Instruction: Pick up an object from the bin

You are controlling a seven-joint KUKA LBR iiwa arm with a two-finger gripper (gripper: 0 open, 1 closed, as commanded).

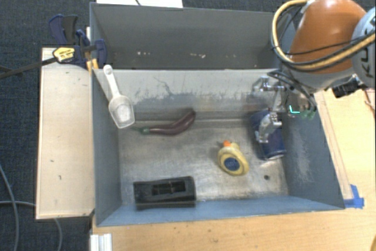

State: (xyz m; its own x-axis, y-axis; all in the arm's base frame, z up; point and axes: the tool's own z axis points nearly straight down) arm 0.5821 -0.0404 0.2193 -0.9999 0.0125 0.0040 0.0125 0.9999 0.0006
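My gripper [268, 125] hangs low at the right side of the bin, close to the right wall. It is directly over a dark blue, cup-like thing [272, 144] and overlaps that thing's top. Whether the blue thing is held cannot be told from this view. A small yellow tape roll with an orange cap [232, 160] lies on the bin floor just left of the blue thing, apart from the gripper.
A dark purple, curved eggplant-shaped thing [173, 124] lies mid-bin toward the back. A white plastic scoop [118, 104] leans in the back left corner. A black rectangular block [164, 191] rests by the front wall. The arm's orange cover and cables loom over the right rim.
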